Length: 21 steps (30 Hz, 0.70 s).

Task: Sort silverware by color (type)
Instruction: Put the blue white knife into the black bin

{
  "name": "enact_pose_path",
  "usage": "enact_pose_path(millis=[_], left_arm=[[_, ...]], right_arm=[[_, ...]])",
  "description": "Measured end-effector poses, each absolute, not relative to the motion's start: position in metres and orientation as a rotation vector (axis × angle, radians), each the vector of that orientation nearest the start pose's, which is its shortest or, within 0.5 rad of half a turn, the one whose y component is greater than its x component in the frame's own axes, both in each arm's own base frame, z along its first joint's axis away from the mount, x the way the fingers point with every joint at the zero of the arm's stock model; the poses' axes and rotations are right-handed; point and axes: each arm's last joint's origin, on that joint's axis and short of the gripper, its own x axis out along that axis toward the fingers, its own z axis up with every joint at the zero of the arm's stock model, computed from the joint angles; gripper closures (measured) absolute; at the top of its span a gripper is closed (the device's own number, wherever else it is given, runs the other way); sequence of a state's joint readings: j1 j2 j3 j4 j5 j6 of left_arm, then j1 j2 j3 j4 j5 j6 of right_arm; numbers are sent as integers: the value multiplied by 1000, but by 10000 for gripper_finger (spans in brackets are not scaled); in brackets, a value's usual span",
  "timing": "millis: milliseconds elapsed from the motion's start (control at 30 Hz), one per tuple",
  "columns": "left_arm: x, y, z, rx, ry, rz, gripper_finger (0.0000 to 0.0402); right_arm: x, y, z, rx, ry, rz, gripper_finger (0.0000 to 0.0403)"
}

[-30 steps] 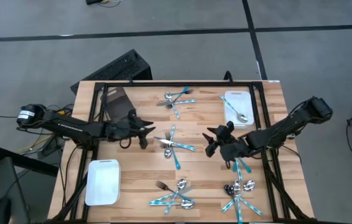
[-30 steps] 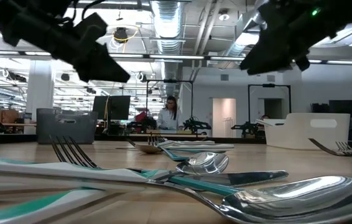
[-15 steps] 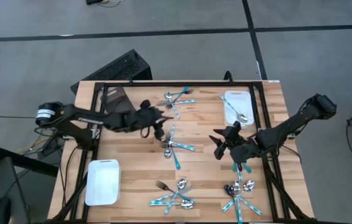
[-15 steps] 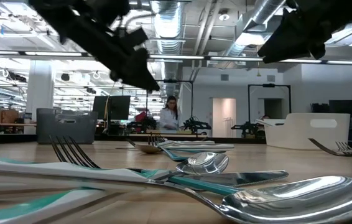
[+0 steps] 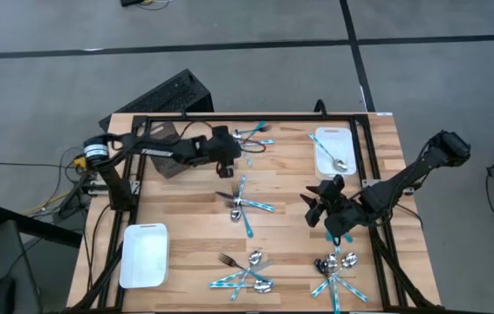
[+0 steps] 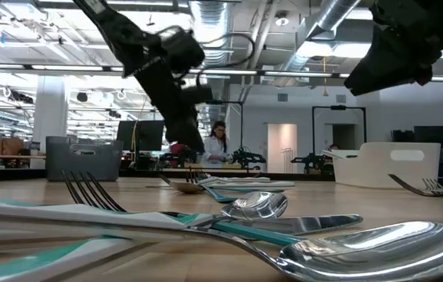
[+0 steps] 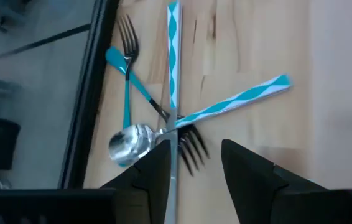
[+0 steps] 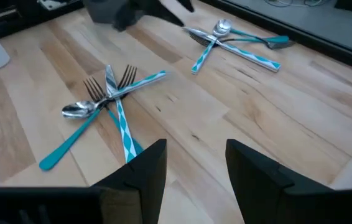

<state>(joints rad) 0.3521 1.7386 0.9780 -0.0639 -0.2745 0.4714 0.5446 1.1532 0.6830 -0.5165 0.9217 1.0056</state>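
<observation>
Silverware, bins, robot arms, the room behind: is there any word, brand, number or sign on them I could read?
Only "TROSSEN" on the left arm can be read in any view.
The silverware carries only a teal and white pattern, no lettering.
The white bins show plain, unmarked surfaces.
The left arm bears an orange and white band near its base; any print on the band is too small to read.
The room in the low view shows dark screens and a door, with no legible sign.

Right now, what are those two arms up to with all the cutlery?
Left gripper open, over far cutlery pile. Right gripper open, empty, right of middle pile. One spoon in white bin. Nothing blocking.
</observation>
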Motion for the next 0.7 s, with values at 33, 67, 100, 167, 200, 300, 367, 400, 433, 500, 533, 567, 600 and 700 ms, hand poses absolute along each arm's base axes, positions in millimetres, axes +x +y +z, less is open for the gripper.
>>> enact_pose_path(millis=[33, 67, 100, 167, 200, 300, 367, 400, 433, 500, 533, 567, 600, 700], left_arm=[[324, 131, 165, 414, 974, 361, 274], [323, 135, 162, 429, 990, 340, 277], [324, 137, 160, 441, 993, 323, 279], [323, 141, 157, 469, 1005, 279, 284], [323, 142, 155, 485, 1005, 260, 287], [320, 146, 153, 515, 1028, 210, 295], [319, 148, 153, 529, 1018, 191, 301], [319, 149, 153, 531, 1017, 185, 303], [319, 150, 153, 531, 1018, 186, 304], [319, 150, 153, 528, 1021, 199, 305], [319, 150, 153, 513, 1020, 214, 306], [319, 148, 153, 496, 1021, 233, 306], [320, 146, 154, 480, 1024, 256, 306], [321, 134, 167, 478, 1050, 342, 306]], right_arm=[[188, 87, 216, 285, 475, -646, 214], [187, 88, 216, 285, 476, -642, 214], [187, 88, 216, 287, 474, -639, 214], [187, 90, 215, 272, 482, -635, 214], [188, 90, 214, 265, 487, -638, 214], [187, 89, 213, 255, 494, -643, 214], [189, 89, 210, 245, 502, -651, 214], [189, 89, 209, 239, 508, -656, 214], [189, 88, 209, 238, 510, -657, 214], [189, 88, 210, 241, 505, -656, 214], [189, 88, 209, 241, 506, -657, 214], [190, 88, 209, 243, 502, -659, 214], [191, 88, 210, 248, 489, -666, 214], [197, 82, 212, 222, 473, -679, 214]])
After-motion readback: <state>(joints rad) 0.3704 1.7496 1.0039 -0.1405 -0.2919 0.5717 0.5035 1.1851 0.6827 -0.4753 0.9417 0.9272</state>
